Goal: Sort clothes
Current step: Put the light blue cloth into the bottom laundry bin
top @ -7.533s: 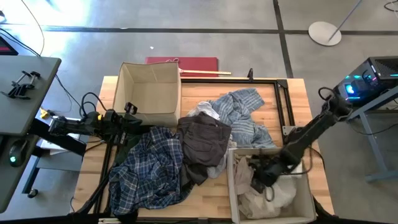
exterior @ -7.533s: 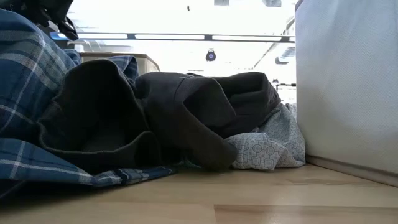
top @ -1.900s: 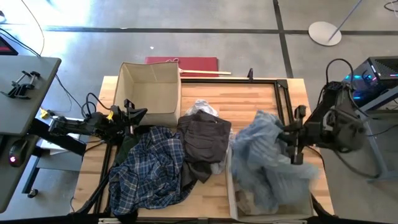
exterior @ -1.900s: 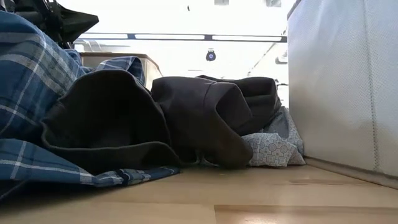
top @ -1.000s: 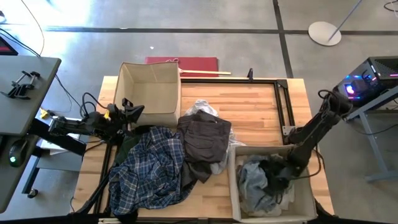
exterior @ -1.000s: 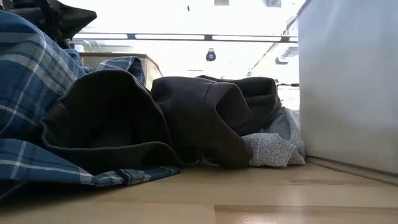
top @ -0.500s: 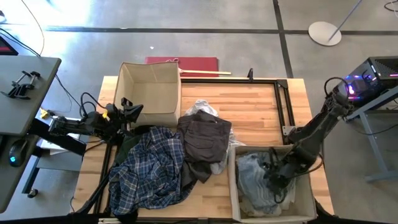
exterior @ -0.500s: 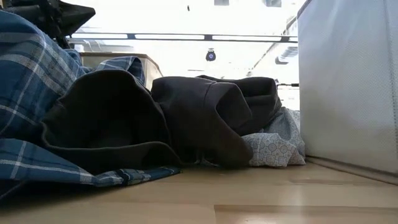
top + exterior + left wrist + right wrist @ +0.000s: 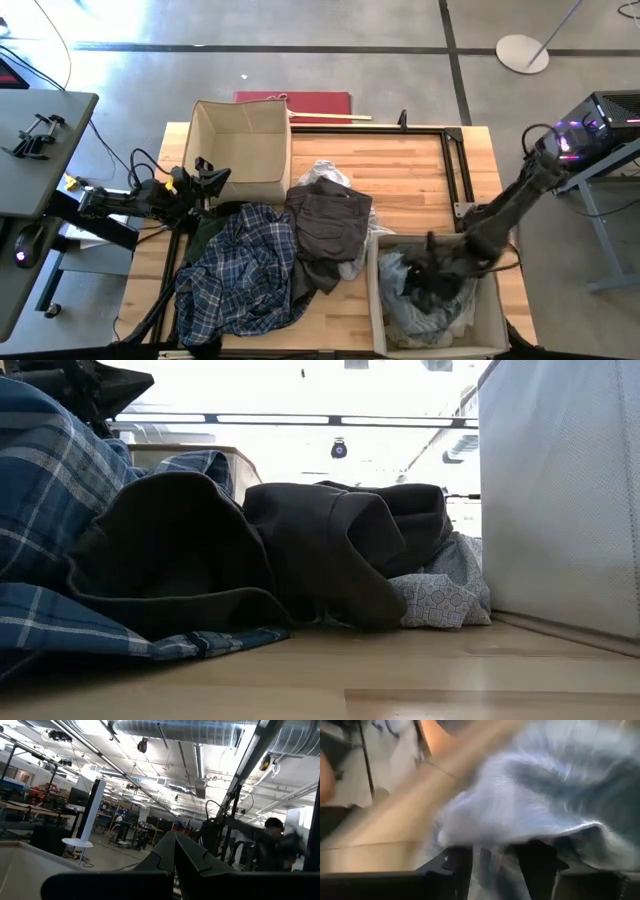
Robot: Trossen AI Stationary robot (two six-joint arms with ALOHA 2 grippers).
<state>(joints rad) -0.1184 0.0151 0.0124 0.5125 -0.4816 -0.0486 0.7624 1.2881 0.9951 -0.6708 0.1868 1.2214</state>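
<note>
Over the near beige box [image 9: 491, 318], right pincer [image 9: 425, 281] sits among pale blue garment [image 9: 400, 272], fingers parted, grip unclear; left pincer [image 9: 212, 178] closed beside far box [image 9: 243, 115].

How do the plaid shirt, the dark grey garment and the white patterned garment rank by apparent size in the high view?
1. Plaid shirt, spread widest.
2. Dark grey garment, clearly smaller.
3. White patterned garment, smallest, though it is partly buried under the dark grey one, so its full extent is hidden.

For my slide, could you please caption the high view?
Right end effector over pale blue garment in the near box; plaid shirt awaits.
</note>
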